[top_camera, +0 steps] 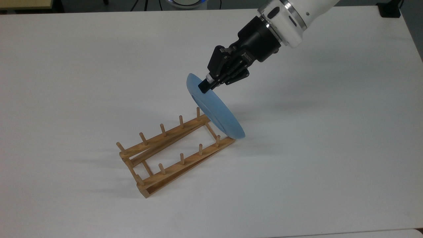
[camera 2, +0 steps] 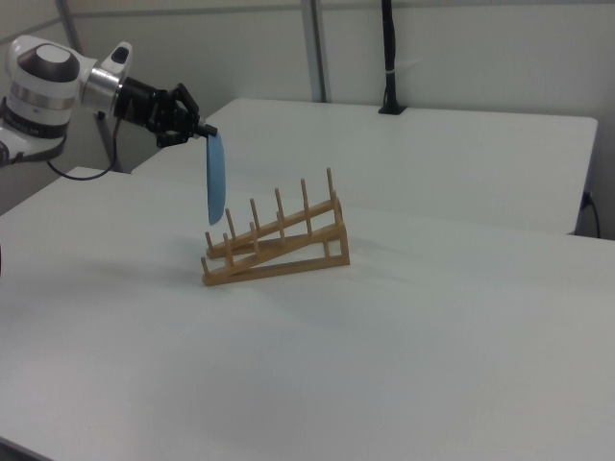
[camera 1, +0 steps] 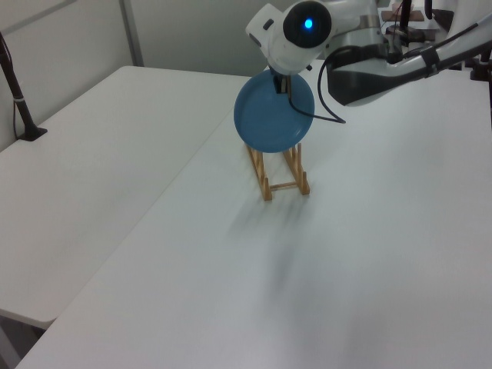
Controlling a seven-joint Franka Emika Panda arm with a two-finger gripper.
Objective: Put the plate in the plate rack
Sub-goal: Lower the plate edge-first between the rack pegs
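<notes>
Below the claw (top_camera: 205, 86) hangs the plate (top_camera: 216, 110), standing on edge, its rim pinched tight at the top. Its bottom edge is at the low end of the plate rack (top_camera: 172, 152) on the tabletop (top_camera: 330, 148).

The plate rack (top_camera: 175, 150) is light-brown wood with a smooth, matt finish. The plate (top_camera: 216, 110) is light blue and smooth with a soft sheen. The table (top_camera: 314, 148) is plain white and matt. The gripper (top_camera: 206, 86) is matt black, behind it a glossy white arm shell (top_camera: 290, 15).
</notes>
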